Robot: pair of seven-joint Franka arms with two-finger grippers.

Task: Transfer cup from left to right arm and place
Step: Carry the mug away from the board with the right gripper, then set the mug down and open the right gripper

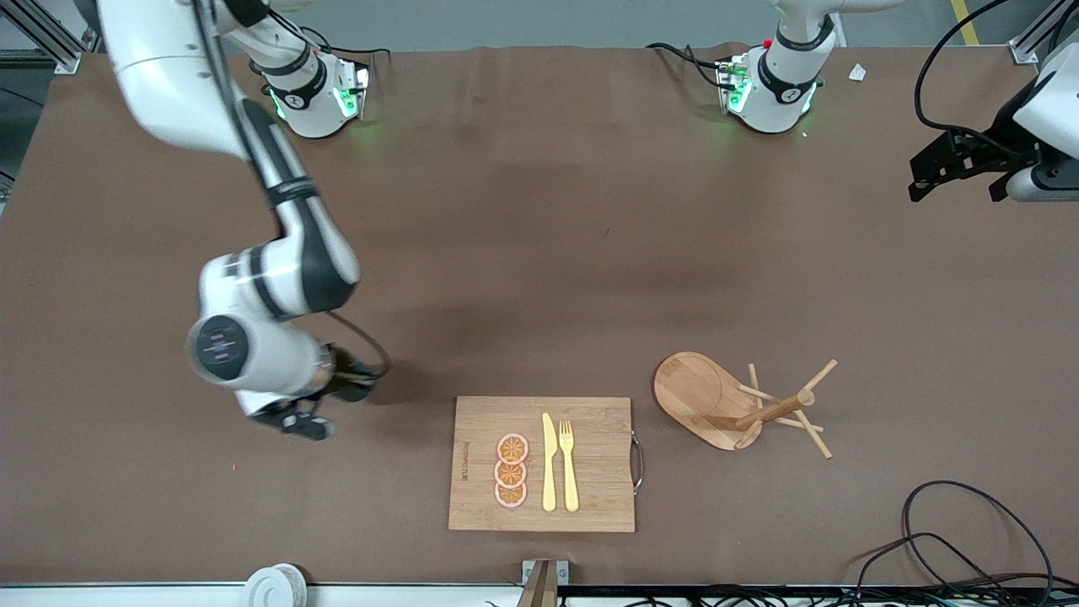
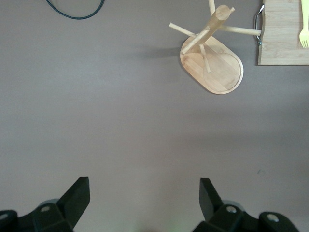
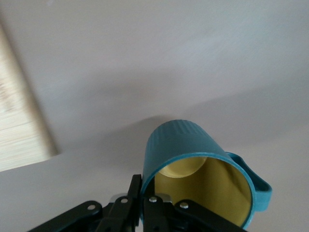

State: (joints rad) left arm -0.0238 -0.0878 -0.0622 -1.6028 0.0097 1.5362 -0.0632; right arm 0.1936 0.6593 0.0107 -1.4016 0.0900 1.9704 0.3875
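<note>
The teal cup (image 3: 193, 159), ribbed outside and yellow-tan inside, has its rim wall pinched by my right gripper (image 3: 144, 186), one finger outside and one inside. Its handle (image 3: 253, 179) sticks out to the side. In the front view the cup (image 1: 352, 381) shows as a dark shape mostly hidden under the right wrist, low over the table beside the board's end toward the right arm. I cannot tell whether it touches the table. My left gripper (image 1: 957, 181) waits open and empty, raised over the left arm's end of the table, and its fingers (image 2: 79, 193) stand wide over bare mat.
A bamboo cutting board (image 1: 590, 506) carries three orange slices (image 1: 511, 470), a yellow knife (image 1: 549, 464) and a fork (image 1: 568, 464). A wooden peg stand (image 1: 733, 405) stands beside it toward the left arm's end. Black cables (image 1: 969, 539) lie at the near corner, and a white roll (image 1: 274, 586) at the near edge.
</note>
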